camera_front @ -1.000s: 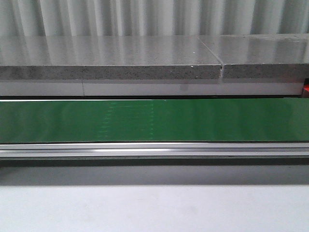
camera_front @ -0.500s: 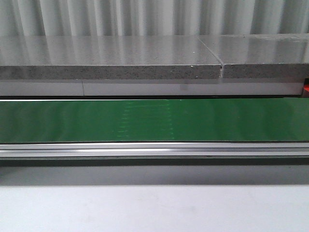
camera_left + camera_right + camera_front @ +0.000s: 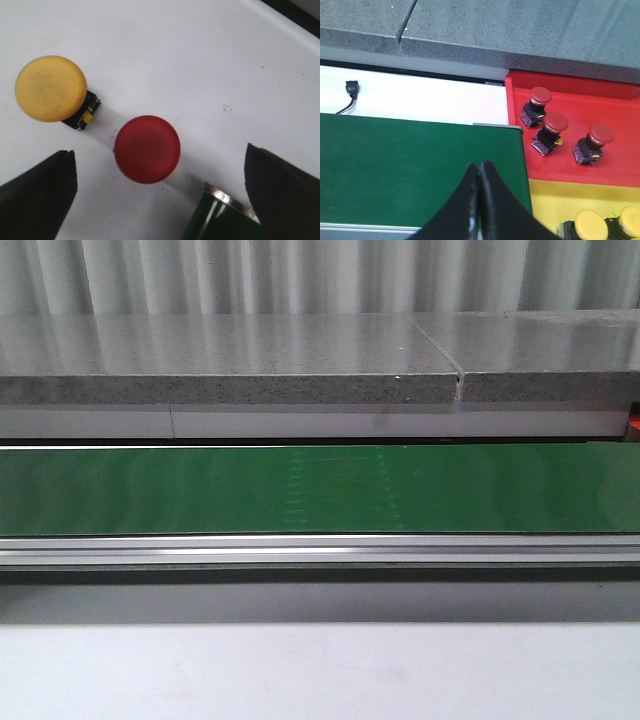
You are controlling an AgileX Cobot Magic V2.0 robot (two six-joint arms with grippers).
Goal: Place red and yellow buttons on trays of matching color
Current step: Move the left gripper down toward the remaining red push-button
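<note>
In the left wrist view a red button (image 3: 147,149) with a smooth round domed cap lay near the centre of the frame on a white surface (image 3: 200,60). A yellow button (image 3: 50,88) of the same shape lay at the upper left, apart from the red one, with its black base and a small yellow tab showing under the cap. The left pincer (image 3: 160,200) was spread wide, one dark finger at the lower left corner and one at the lower right, with the red button just above the gap between them and touching neither. A green edge with a metal rim (image 3: 220,215) showed at the bottom.

In the right wrist view the red tray (image 3: 620,115) sat at the right and held three red buttons (image 3: 550,131), each tipped on a dark base. The yellow tray (image 3: 545,200) lay below it in the frame; two yellow caps (image 3: 591,224) showed at the lower right, cut by the edge. The right pincer (image 3: 479,200) had its black fingers pressed together with nothing between them, over the green belt (image 3: 410,170).

The front view showed the green belt (image 3: 300,490) across the middle, an aluminium rail (image 3: 300,550) below it, a grey speckled stone counter (image 3: 220,350) behind, and a corrugated wall (image 3: 300,275) at the top.
</note>
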